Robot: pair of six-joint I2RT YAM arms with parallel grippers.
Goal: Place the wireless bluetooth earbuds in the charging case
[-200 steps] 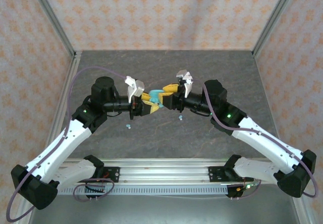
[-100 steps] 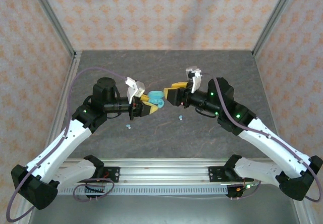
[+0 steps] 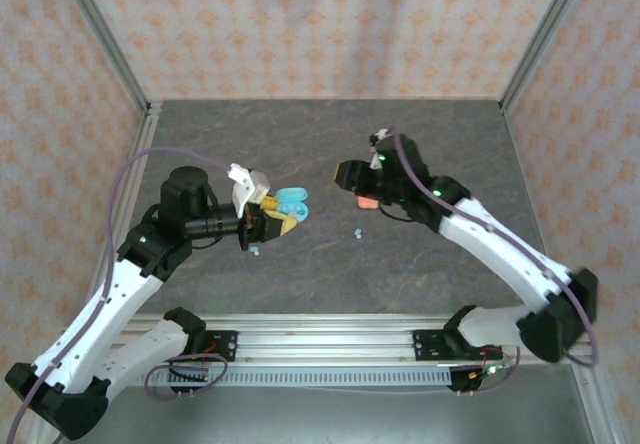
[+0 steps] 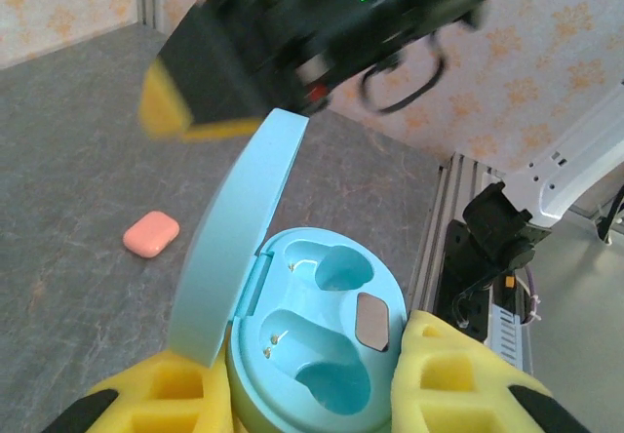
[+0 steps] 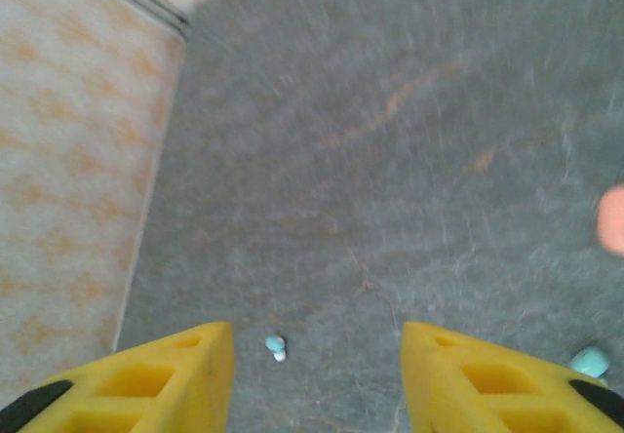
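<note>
A light blue charging case (image 4: 331,335) sits between the yellow fingers of my left gripper (image 4: 312,389), which is shut on it. Its lid (image 4: 234,248) stands open and both sockets are empty. From above, that case (image 3: 292,202) is left of centre, at my left gripper (image 3: 270,221). My right gripper (image 3: 348,176) hangs to its right, apart from it, open with nothing held (image 5: 317,374). Two light blue earbuds (image 3: 358,233) (image 3: 254,251) lie on the table. In the blurred right wrist view one earbud (image 5: 276,346) lies between the fingers, far below, and another (image 5: 589,361) at the right edge.
A salmon case (image 3: 367,203) lies shut on the dark table under the right arm, also in the left wrist view (image 4: 151,234). Patterned walls and metal rails close in the table (image 3: 450,134) on three sides.
The two grippers had met at the blue case. My right gripper has let go and swung back to the right. My left arm has drawn left with the open case.
</note>
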